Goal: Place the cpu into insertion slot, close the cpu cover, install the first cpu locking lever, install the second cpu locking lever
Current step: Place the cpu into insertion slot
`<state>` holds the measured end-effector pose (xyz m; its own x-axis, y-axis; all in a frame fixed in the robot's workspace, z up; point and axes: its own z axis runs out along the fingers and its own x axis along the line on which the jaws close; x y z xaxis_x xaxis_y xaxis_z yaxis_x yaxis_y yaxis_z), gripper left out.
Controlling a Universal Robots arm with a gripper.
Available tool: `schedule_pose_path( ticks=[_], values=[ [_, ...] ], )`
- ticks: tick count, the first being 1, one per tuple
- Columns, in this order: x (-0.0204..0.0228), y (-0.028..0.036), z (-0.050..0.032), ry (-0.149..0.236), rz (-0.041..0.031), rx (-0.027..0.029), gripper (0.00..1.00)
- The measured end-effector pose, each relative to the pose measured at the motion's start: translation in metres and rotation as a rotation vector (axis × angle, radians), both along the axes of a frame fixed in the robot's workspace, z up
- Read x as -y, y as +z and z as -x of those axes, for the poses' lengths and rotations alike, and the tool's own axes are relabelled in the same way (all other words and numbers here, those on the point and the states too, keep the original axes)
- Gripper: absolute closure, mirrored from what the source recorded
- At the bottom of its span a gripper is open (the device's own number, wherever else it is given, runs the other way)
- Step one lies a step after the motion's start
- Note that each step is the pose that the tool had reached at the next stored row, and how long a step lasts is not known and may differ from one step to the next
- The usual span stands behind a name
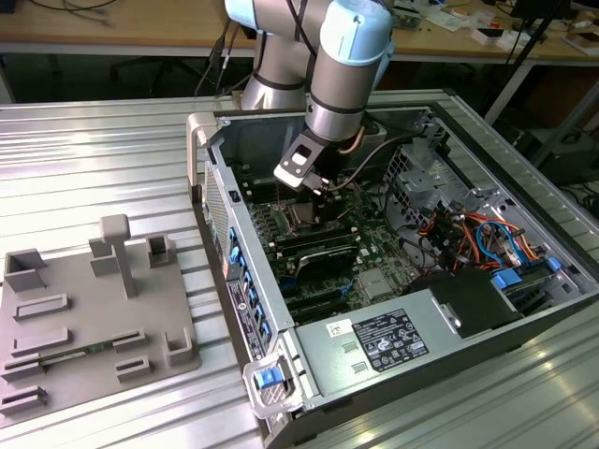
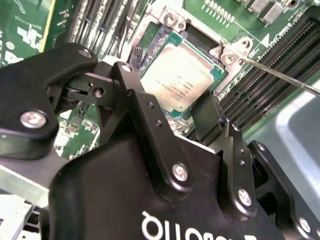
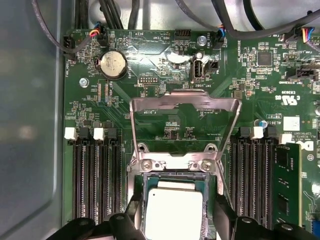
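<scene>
Cpu sits in the insertion slot, cpu cover raised
Your fingers stand spread either side, gripping nothing; the chip looks light, stiff, fragile, so take it by opposite edges

Exterior view: raised, set back, angled down over the open computer case on the surface.
First wrist view: close, square-on to the green board.
Second wrist view: closer, oblique, looking past the tool.
Both wrist views share the cpu.
</scene>
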<state>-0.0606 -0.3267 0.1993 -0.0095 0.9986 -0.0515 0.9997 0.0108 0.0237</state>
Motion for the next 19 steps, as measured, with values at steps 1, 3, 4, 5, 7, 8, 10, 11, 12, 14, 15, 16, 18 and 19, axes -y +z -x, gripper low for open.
schedule_pose_path(
  ticks=[1, 3, 4, 5, 7, 8, 10, 11, 12, 14, 15, 16, 18, 19],
  values=[
    [0.0, 0.0003, 0.0, 0.0, 0.0, 0.0, 0.33],
    [0.0, 0.0001, 0.0, 0.0, -0.0007, 0.0001, 0.33],
    [0.0, -0.0002, 0.0, 0.0, -0.0021, 0.0, 0.33],
    [0.0, -0.0002, 0.0, 0.0, -0.0028, 0.0, 0.33],
    [0.0, -0.0002, 0.0, 0.0, -0.0031, 0.0, 0.33],
    [0.0, -0.0002, 0.0, 0.0, -0.0032, 0.0, 0.34],
    [0.0, -0.0001, 0.0, 0.0, -0.0031, -0.0002, 0.41],
    [0.0, -0.0001, 0.0, 0.0, -0.0032, -0.0002, 0.46],
    [0.0, -0.0001, 0.0, 0.0, -0.0033, -0.0002, 0.46],
    [0.0, -0.0002, -0.0001, 0.0, -0.0035, -0.0002, 0.46],
    [0.0, -0.0002, -0.0001, 0.001, -0.0035, -0.0001, 0.46],
    [0.0, 0.0001, -0.0001, 0.003, -0.0038, 0.0001, 0.46],
    [0.0, 0.0025, -0.0002, 0.006, -0.0034, 0.0002, 0.46],
    [0.0, 0.0028, -0.0002, 0.007, -0.0036, 0.0001, 0.46]
  ],
)
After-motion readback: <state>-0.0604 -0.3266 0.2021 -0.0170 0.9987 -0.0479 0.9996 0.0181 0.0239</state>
